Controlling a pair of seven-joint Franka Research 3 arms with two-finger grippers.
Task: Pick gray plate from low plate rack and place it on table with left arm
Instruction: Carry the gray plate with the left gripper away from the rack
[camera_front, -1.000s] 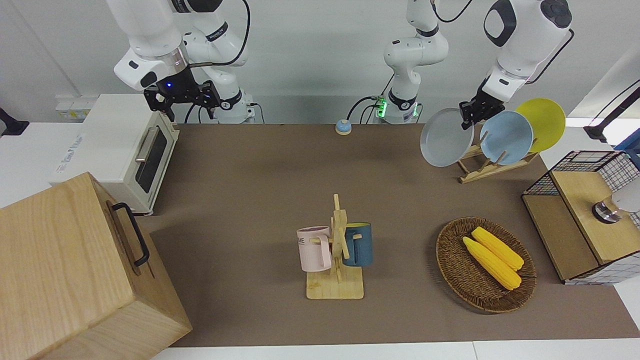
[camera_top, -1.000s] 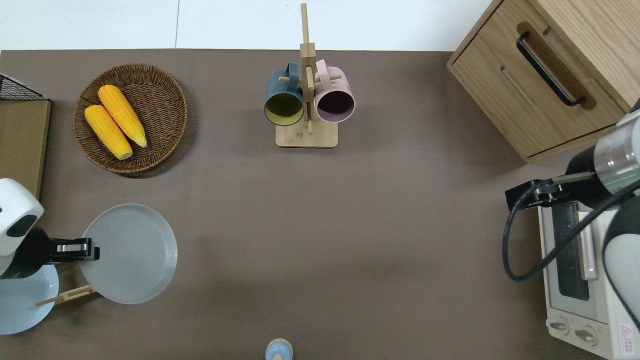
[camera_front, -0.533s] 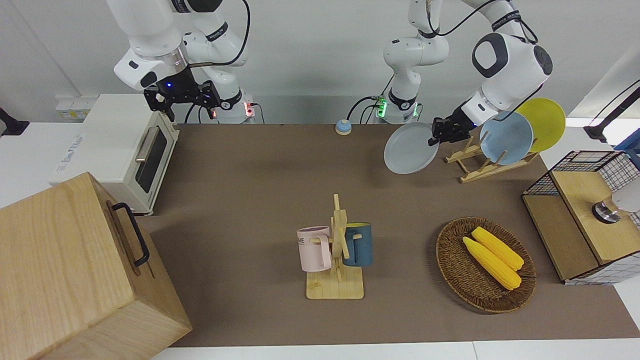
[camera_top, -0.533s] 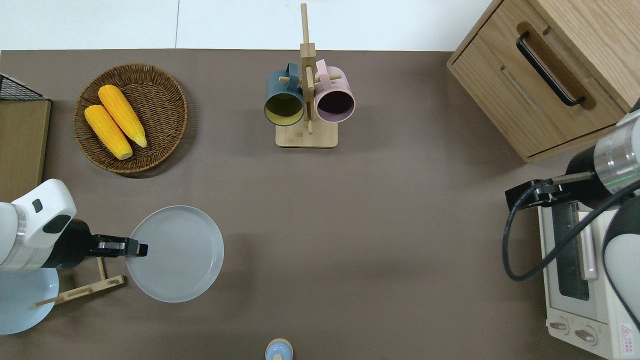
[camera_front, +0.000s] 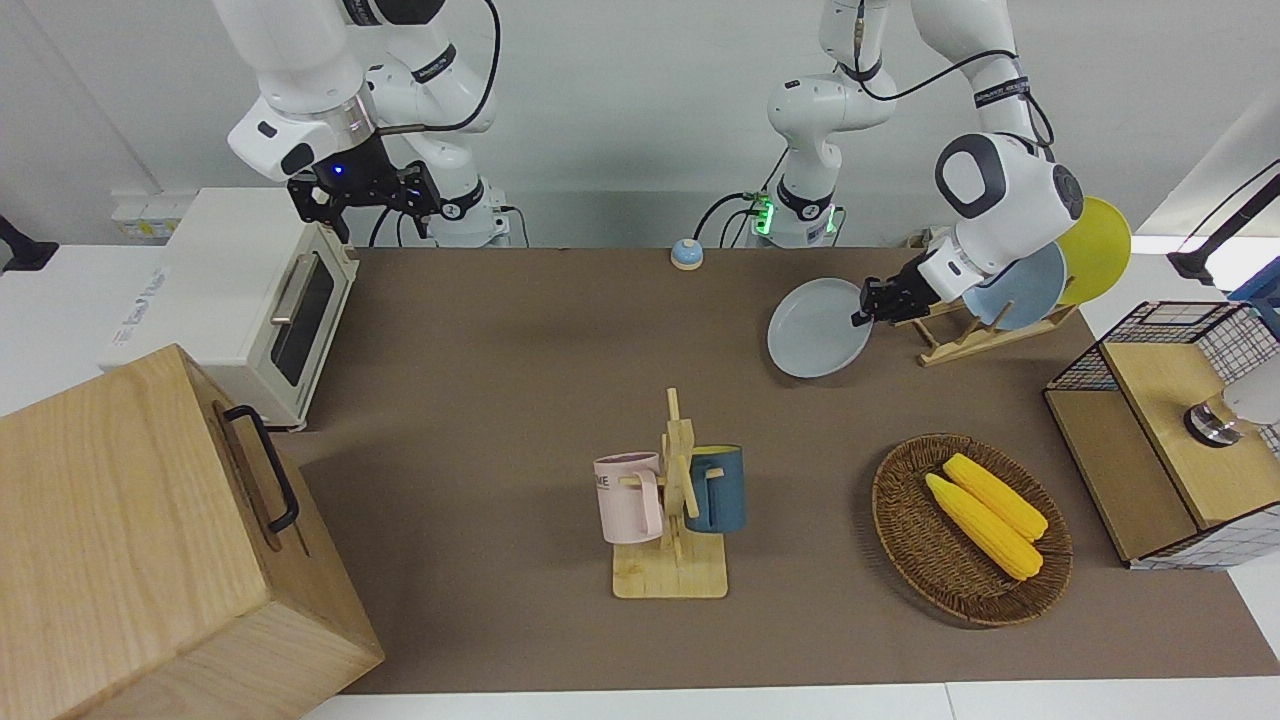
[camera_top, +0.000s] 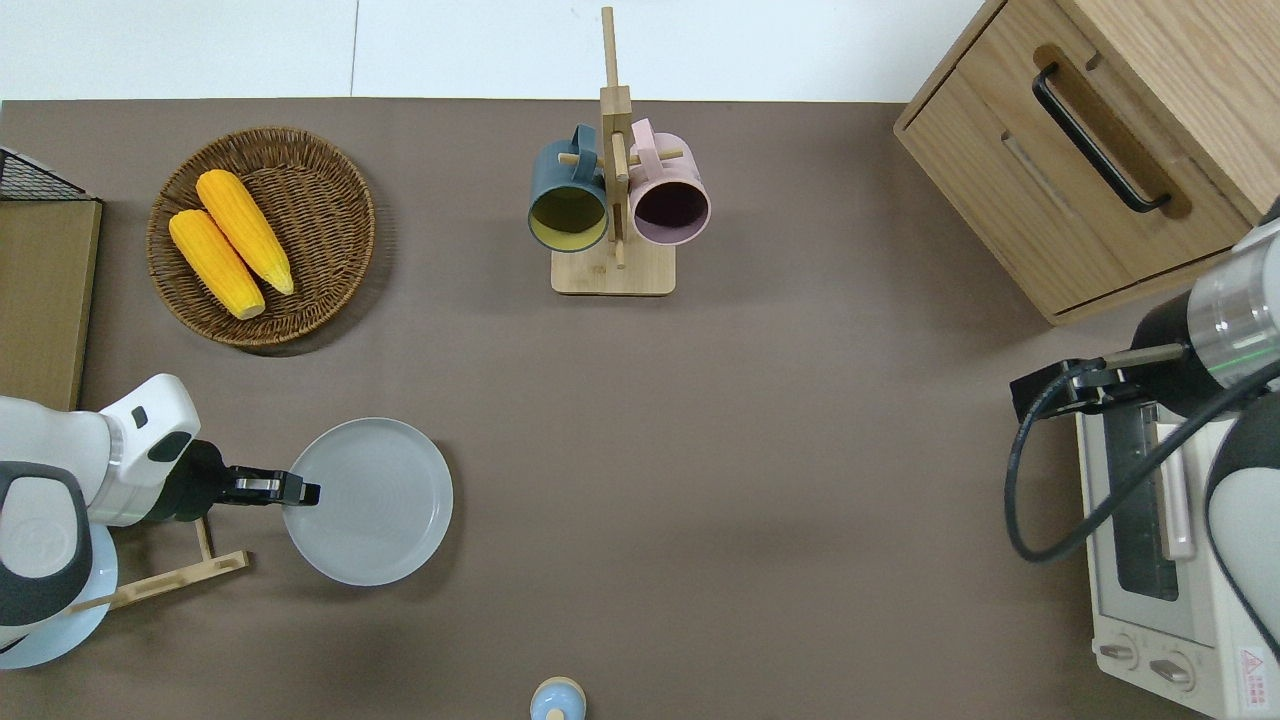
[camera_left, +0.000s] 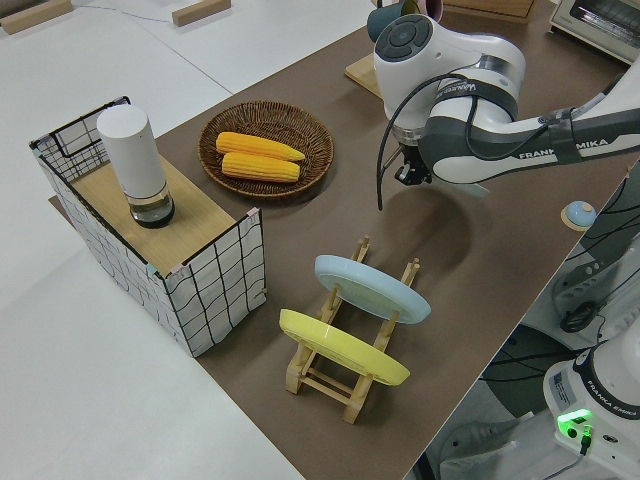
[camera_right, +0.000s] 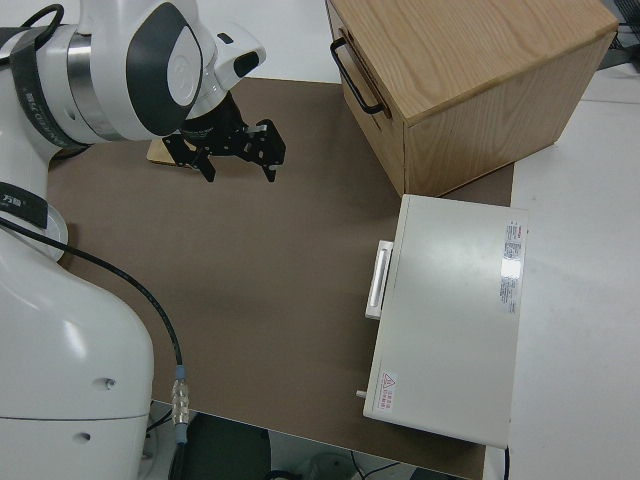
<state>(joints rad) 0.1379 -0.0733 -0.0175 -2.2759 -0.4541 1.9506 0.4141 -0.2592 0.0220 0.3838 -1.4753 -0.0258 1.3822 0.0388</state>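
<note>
Left gripper clamped on rim of gray plate. Plate clear of low plate rack, level, low over table just beside rack; contact not discernible. Likely rigid, glazed, slippery, breakable; edge grip puts leverage on fingers. Better set down gently before release. Right arm parked.

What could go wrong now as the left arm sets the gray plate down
The left gripper pinches the gray plate only at its rim, so it may tip or slip. The low plate rack stands beside it, so the withdrawing arm might bump the rack or the light blue plate.
</note>
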